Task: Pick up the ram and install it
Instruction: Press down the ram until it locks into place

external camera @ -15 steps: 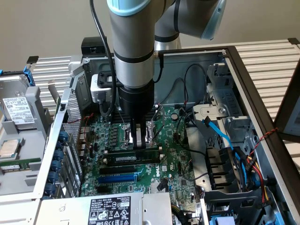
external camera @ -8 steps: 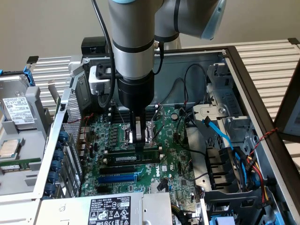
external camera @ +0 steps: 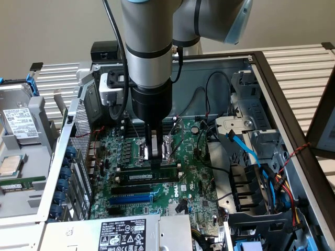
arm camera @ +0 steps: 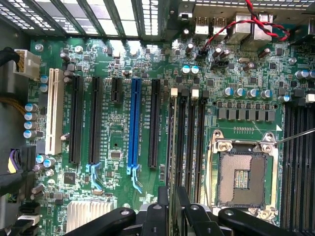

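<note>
Green mobo (external camera: 194,189) w/ ram (external camera: 146,177); case (external camera: 273,89) on slat tbl (external camera: 299,65).

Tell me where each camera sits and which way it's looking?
Exterior view: sits outside and above the open grey metal computer case and looks down into it. The thick silver robot arm shows, with its black gripper right at the thin green ram stick.
Wrist view: sits on the wrist and looks straight down past the gripper onto the board. The gripper shows at the picture's edge.
Shared: the large green motherboard, its long blue slot and the gripper.
</note>
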Controlling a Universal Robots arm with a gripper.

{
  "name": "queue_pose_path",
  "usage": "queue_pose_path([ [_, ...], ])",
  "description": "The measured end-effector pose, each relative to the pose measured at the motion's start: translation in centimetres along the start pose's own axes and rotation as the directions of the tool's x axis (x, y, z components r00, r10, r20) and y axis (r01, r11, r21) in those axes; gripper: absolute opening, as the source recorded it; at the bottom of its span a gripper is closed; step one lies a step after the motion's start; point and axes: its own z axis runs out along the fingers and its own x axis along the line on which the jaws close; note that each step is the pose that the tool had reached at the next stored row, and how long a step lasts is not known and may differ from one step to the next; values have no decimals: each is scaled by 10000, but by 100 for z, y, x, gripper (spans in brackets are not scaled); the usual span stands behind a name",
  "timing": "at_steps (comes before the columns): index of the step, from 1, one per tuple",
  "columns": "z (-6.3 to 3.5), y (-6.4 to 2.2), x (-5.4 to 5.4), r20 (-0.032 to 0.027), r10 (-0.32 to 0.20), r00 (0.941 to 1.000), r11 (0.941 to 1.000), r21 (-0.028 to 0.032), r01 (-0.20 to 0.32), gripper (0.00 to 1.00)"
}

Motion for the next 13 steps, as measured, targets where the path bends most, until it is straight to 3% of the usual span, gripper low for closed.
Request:
queue_pose_path([
  [9, 0, 0, 0, 0, 0, 10000, 10000, 0, 0, 21],
  [11, 0, 0, 0, 0, 0, 10000, 10000, 0, 0, 13],
  [13, 0, 0, 0, 0, 0, 10000, 10000, 0, 0, 11],
])
